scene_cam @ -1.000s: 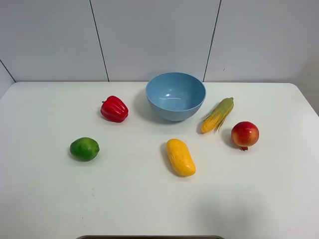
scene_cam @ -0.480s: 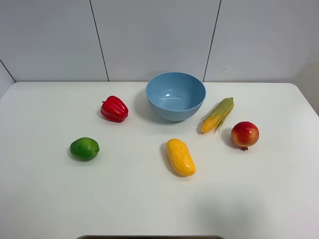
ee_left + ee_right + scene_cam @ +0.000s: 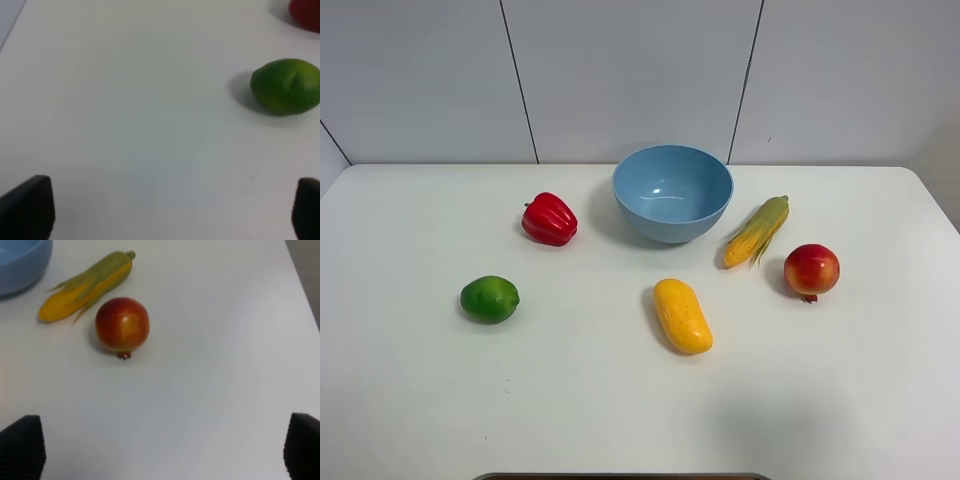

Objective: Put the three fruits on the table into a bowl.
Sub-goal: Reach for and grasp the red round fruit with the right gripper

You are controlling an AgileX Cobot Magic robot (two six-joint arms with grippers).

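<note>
The left hand (image 3: 167,210) is spread wide and holds nothing, poised over the bare tabletop (image 3: 620,400) near the lime (image 3: 490,299). The lime lies at the left, well apart from the bowl (image 3: 670,228). A red pepper (image 3: 550,219) sits just left of the bowl. The mango (image 3: 682,315) lies in front of the bowl, not touching it. A corn cob (image 3: 757,231) lies just right of the bowl. The pomegranate (image 3: 811,270) rests near the corn cob. The right hand (image 3: 162,447) is spread wide, holding nothing, short of the pomegranate.
</note>
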